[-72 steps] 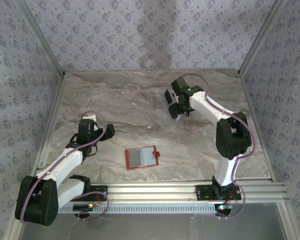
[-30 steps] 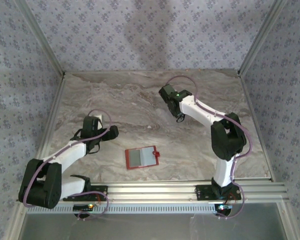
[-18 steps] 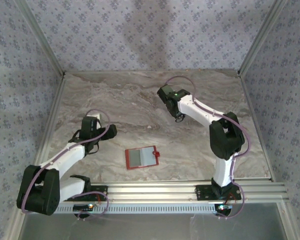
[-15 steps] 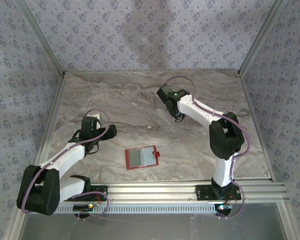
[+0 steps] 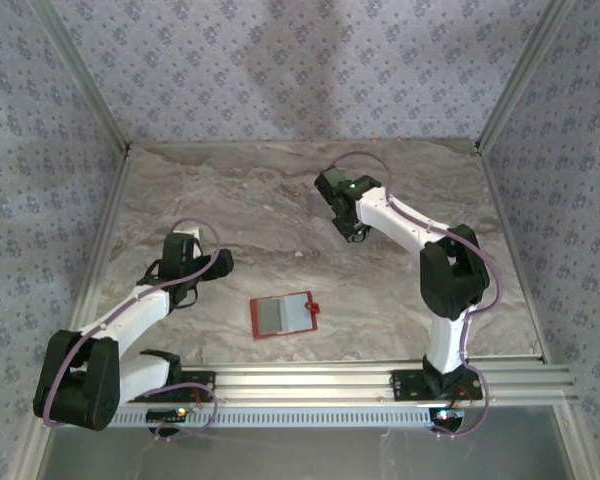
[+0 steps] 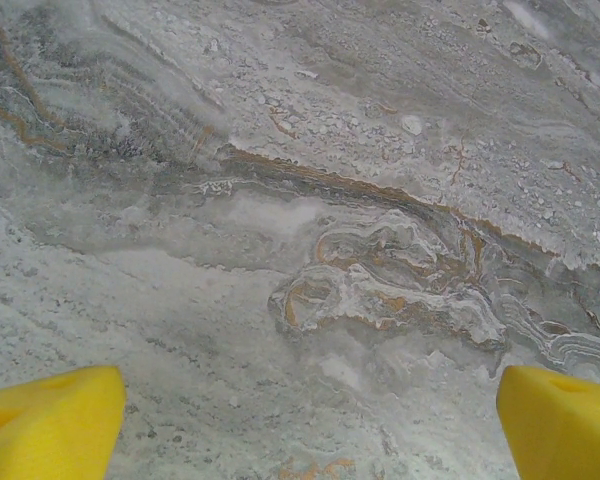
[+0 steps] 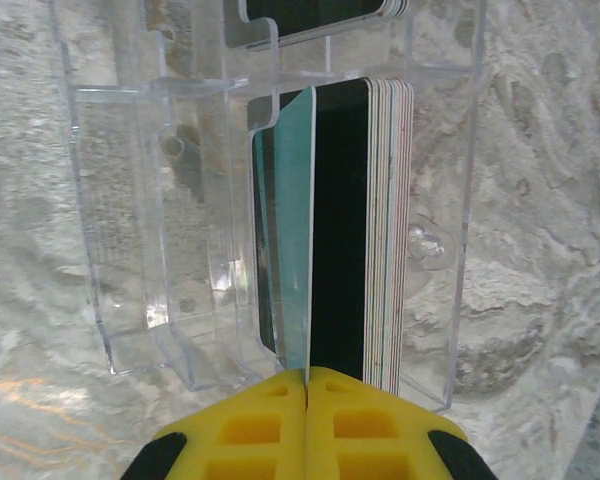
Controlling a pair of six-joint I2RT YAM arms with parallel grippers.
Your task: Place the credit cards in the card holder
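Credit cards are seen standing on edge in a clear plastic rack, which rests on the marbled surface. One teal-blue card is fanned away from the rest of the stack, just beside a black card. Its near edge is caught in the seam between the right arm's yellow fingertips, so the right jaws are pressed together on it. A second slot of the rack (the one further from the wrist camera) is occupied by another dark card.

In the top view the right arm is stretched toward the far middle-right of the surface, its wrist turned downward.

The card holder is laid open and flat near the front edge, between the two arm bases and well apart from the right jaws. A pale inner pocket is framed by its red border, and a small red tab projects from its right side.

The left jaws are held wide apart. Their yellow fingertips are seen at the lower corners of the left wrist view, with bare marble between them. The left arm is positioned to the left of the card holder, apart from it.
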